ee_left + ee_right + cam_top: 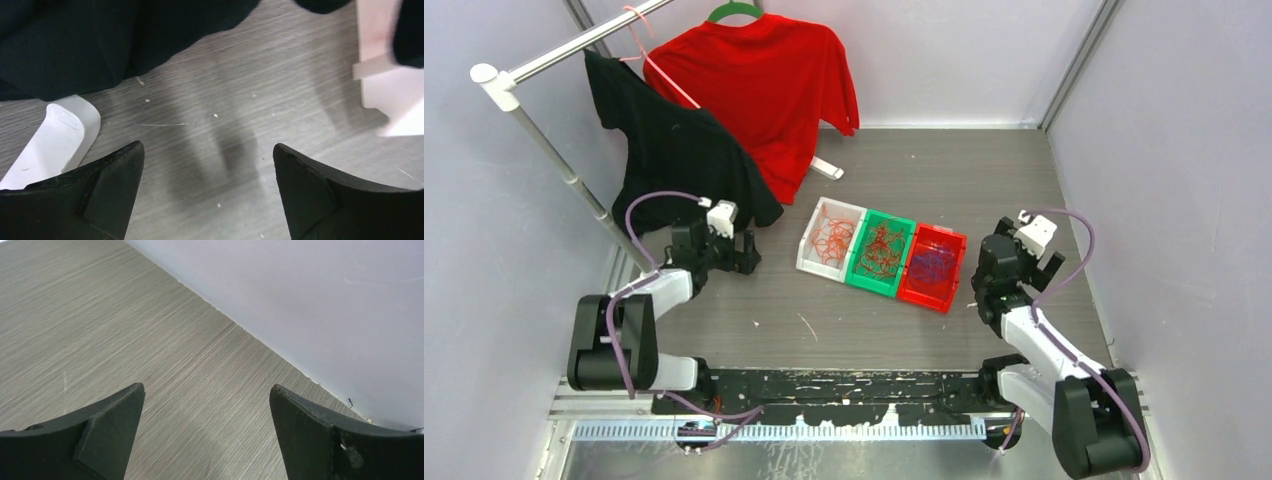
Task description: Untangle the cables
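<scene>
Three small bins stand in a row at the table's middle. The white bin (810, 240) holds orange cables (831, 238). The green bin (902, 225) holds a mixed orange-red clump of cables (881, 250). The red bin (918, 293) holds blue-purple cables (933, 262). My left gripper (746, 252) is open and empty, left of the bins, near the black shirt's hem; its wrist view (208, 157) shows bare table between the fingers. My right gripper (1036, 262) is open and empty, right of the red bin; its wrist view (207, 396) shows bare table and wall.
A black shirt (669, 150) and a red shirt (769, 85) hang from a white rail (534, 65) at the back left. The rack's white foot (60, 135) lies by my left fingers, another foot (827, 167) behind the bins. Lilac walls enclose the table.
</scene>
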You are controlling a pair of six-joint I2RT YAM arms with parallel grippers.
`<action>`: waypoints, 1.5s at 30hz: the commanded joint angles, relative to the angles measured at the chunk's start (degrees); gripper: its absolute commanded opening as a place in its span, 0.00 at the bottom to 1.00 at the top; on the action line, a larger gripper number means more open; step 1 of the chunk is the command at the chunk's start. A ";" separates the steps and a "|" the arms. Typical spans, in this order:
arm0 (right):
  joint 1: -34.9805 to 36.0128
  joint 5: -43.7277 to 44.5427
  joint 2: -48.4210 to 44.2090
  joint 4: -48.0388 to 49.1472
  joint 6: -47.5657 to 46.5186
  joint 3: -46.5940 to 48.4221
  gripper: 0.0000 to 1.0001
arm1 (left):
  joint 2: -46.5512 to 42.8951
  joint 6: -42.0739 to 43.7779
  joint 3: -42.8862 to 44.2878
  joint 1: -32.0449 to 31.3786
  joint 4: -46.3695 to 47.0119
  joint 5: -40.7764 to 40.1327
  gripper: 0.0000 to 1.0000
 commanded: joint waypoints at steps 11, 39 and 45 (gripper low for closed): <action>-6.36 -18.20 25.51 34.21 3.95 -1.36 1.00 | 12.90 -5.32 -16.33 0.97 59.93 -8.31 1.00; -8.96 -34.06 34.66 38.50 0.12 -0.25 1.00 | 11.93 -5.41 -10.66 0.07 47.91 -11.35 1.00; -9.93 -36.26 34.63 36.80 0.72 0.59 1.00 | 11.95 -5.41 -10.66 0.03 47.93 -11.41 1.00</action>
